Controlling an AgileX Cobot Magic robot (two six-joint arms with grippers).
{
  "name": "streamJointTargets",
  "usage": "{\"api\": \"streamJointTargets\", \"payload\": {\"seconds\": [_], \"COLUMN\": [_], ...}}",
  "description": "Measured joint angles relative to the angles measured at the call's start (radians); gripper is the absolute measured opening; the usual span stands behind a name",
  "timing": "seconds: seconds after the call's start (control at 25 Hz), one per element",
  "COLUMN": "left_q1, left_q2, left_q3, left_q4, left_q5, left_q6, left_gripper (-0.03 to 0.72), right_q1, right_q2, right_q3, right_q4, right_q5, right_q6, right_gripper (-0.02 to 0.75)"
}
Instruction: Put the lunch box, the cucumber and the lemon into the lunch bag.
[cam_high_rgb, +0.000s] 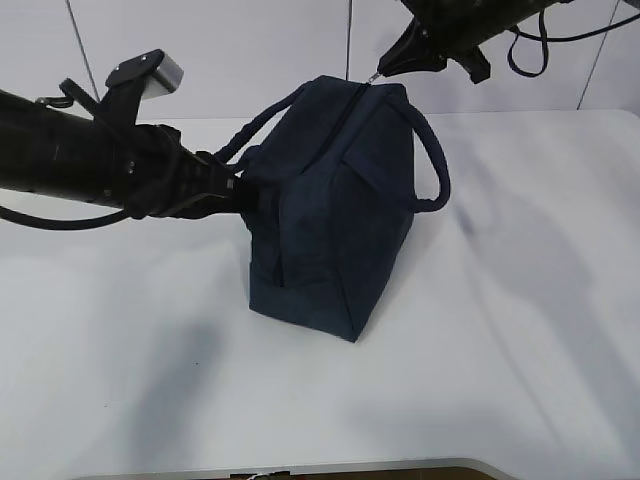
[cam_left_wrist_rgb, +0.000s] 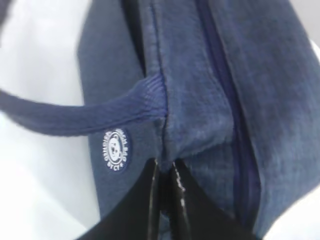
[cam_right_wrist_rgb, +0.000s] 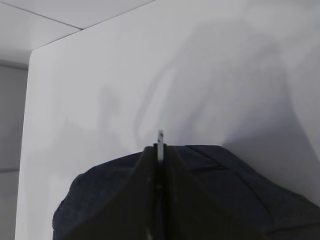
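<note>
Two arms work the lunch bag (cam_high_rgb: 335, 215) at once, and the step in hand appears to be running the zipper (cam_left_wrist_rgb: 227, 95) shut along its top ridge; the lunch box, cucumber and lemon show in no view, so they are presumably already inside. To do this well, the left gripper (cam_left_wrist_rgb: 165, 167) should hold its pinch firm as an anchor while the right gripper (cam_high_rgb: 385, 68) draws the silver pull (cam_right_wrist_rgb: 160, 142) in a straight line along the seam, keeping the fabric taut so the slider does not snag or tip the bag over. The bag stands upright near the middle of the counter (cam_high_rgb: 520, 330), one handle (cam_high_rgb: 432, 165) looping toward the right edge. The left arm reaches in nearly level from the left edge, its fingers pressed together on a fold of fabric at the bag's end. The right arm slants down from the far right corner, its fingers closed on the pull at the bag's far top end.
</note>
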Motion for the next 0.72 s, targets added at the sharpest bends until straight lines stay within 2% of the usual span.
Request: {"api": "streamJointTargets", "payload": {"seconds": [0.24,0.52,0.72], "left_q1": [0.0,0.0,0.0], "left_q2": [0.0,-0.031,-0.049], "left_q3": [0.002,0.002,0.004], "left_q4": [-0.082,-0.095,-0.097], "left_q5": [-0.109,-0.222,-0.277], "left_q6": [0.0,0.0,0.0], "left_gripper": [-0.009,-0.009,-0.009], "right_q1": [-0.006,-0.012,-0.035], "right_q2": [0.037,0.056,0.056], "right_q3": [0.0,-0.002,-0.004], "right_q4": [0.021,0.042,0.04], "right_q5": [0.01,0.027,0.111], "right_q6": [0.018,0.018,0.004], "right_gripper": [0.005,0.005,0.005]}}
